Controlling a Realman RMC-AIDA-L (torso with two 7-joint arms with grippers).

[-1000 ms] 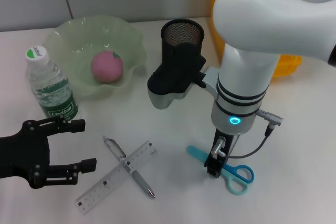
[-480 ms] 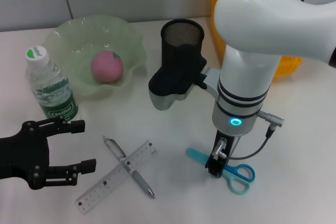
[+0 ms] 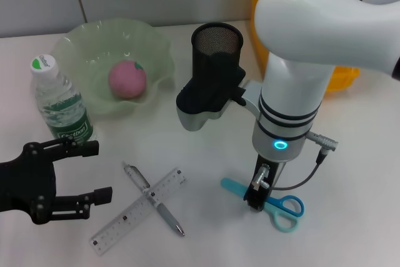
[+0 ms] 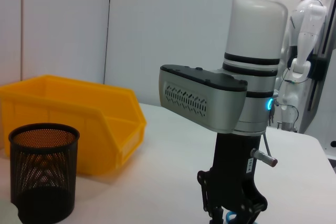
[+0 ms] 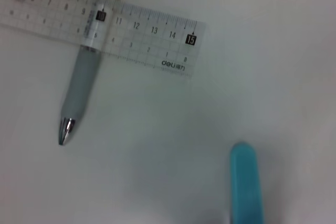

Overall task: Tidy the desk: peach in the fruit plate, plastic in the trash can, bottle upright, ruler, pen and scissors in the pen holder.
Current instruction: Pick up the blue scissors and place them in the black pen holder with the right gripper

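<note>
The blue scissors (image 3: 265, 199) are laid flat on the white desk (image 3: 206, 236) in front of the robot's right side, with the blade cover towards the ruler and the handle loops away from it. The right gripper (image 3: 255, 197) is lowered straight down onto their middle, its fingers placed at either side of the scissors; whether they are clamped on them cannot be told. In the right wrist view only the rounded blue tip (image 5: 245, 182) is shown.

The clear ruler (image 3: 139, 211) is laid just beside the scissors, crossed with a silver pen (image 3: 153, 200) so that an X is formed. The black mesh pen holder (image 3: 216, 51) is stood behind the right arm, and a yellow bin (image 3: 340, 74) is seen farther back.

The peach (image 3: 127, 79) is found inside the green fruit plate (image 3: 94, 42). The water bottle (image 3: 59, 101) is stood upright just beside that plate, its white cap upward.

The left gripper (image 3: 81, 172) is held well above the desk near the bottle, with its black fingers (image 3: 78, 149) spread wide and nothing between them.
</note>
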